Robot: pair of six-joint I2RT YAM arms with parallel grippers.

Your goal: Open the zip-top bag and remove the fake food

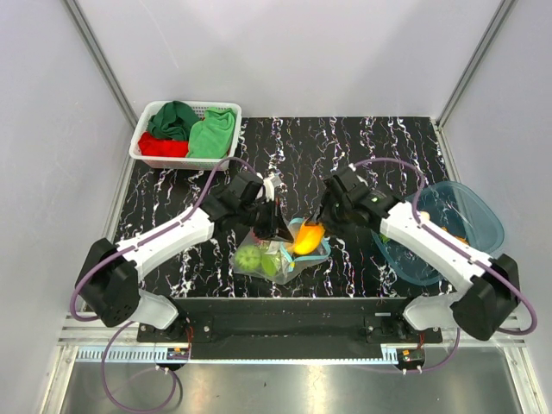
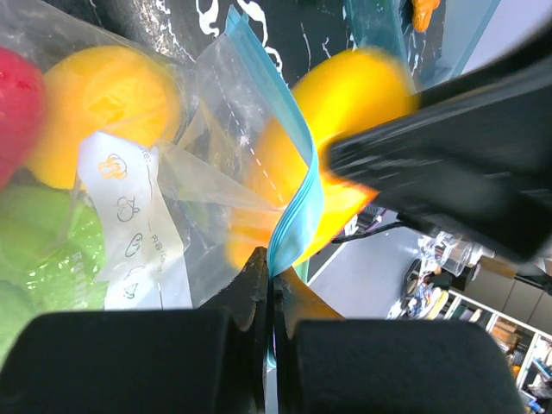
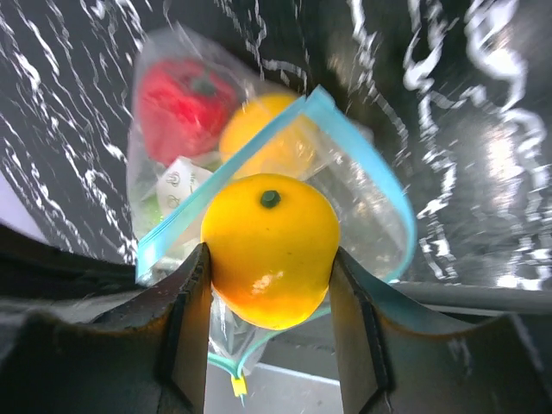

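Black, white-veined desk (image 1: 345,147) fills the floor of a pale-walled enclosure, with both arms reaching in toward its middle. The zip-top bag (image 1: 278,259) lies near the front edge of the desk, between the two arms, its mouth open and facing right.

The left gripper (image 2: 270,285) is pressed together on the bag's light blue zip strip (image 2: 297,172), pinching one lip of the mouth. The right gripper (image 3: 269,267) clasps a fake mango (image 3: 269,250), with one finger flat against each side of it. This glossy orange-yellow fruit has a small green stem dot. It sits at the bag's mouth between the parted halves of the strip. Whether it is fully clear of the plastic cannot be told.

More fake food is inside the bag: a red piece (image 3: 185,108), a second yellow-orange piece (image 3: 267,129) and green pieces (image 1: 250,257) at the closed end.

A white basket (image 1: 142,142) stands at the far left corner of the desk, holding a red cloth (image 1: 162,145) and green cloths (image 1: 211,134). A translucent teal tub (image 1: 492,224) rests at the right edge, partly under the right arm, well apart from the bag.
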